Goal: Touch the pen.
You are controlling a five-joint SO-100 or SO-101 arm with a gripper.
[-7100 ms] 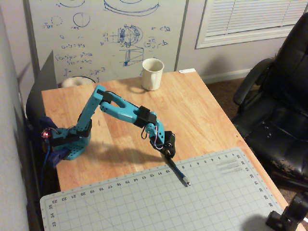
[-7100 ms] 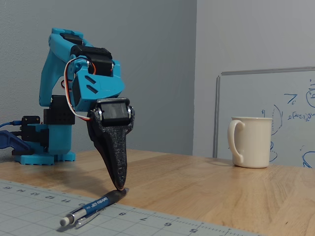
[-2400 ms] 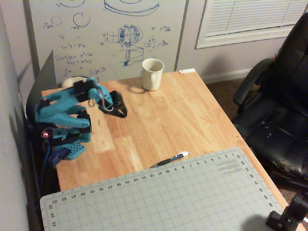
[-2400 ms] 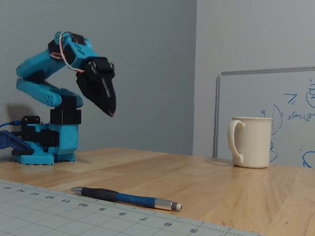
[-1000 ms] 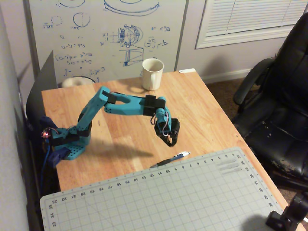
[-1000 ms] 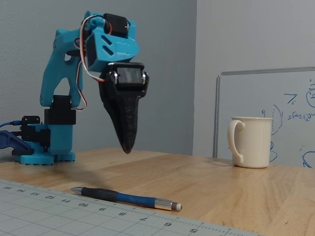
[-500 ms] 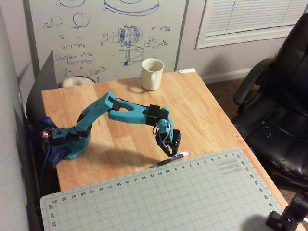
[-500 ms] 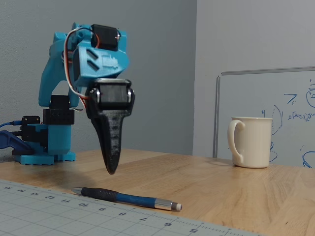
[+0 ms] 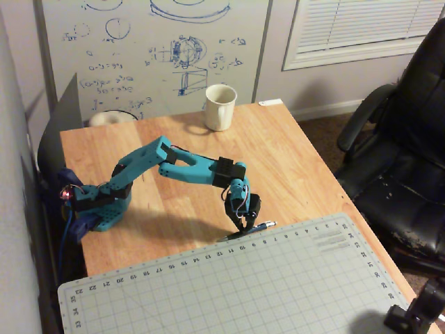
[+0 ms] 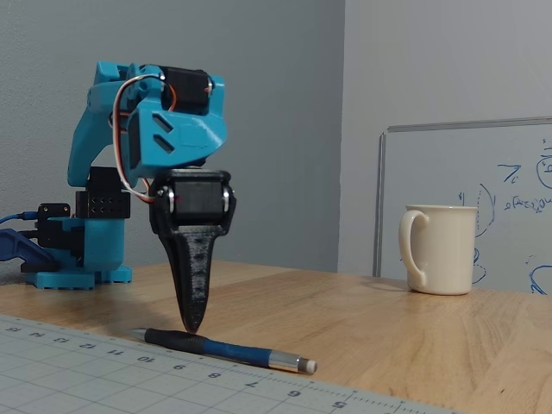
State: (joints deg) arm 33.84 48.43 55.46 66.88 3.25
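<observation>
In the overhead view my blue base (image 9: 94, 209) sits at the left edge of the wooden table (image 9: 292, 149), and my arm (image 9: 177, 165) reaches rightward across the surface toward the near edge, where the grey cutting mat (image 9: 278, 285) lies. My gripper (image 9: 240, 227) points straight down with its dark fingers pressed together into one narrow tip, holding nothing. In the fixed view that tip (image 10: 191, 326) stands right at the dark grip end of the pen (image 10: 226, 349); I cannot tell whether it truly touches or hangs a hair above. The pen (image 9: 252, 229) lies flat along the mat's far edge, its dark end to the left and its silvery tip to the right in both views. Farther right in the fixed view, a cream mug (image 10: 439, 248) stands near the table's far edge, well apart from me, in front of the whiteboard (image 10: 517, 207).
</observation>
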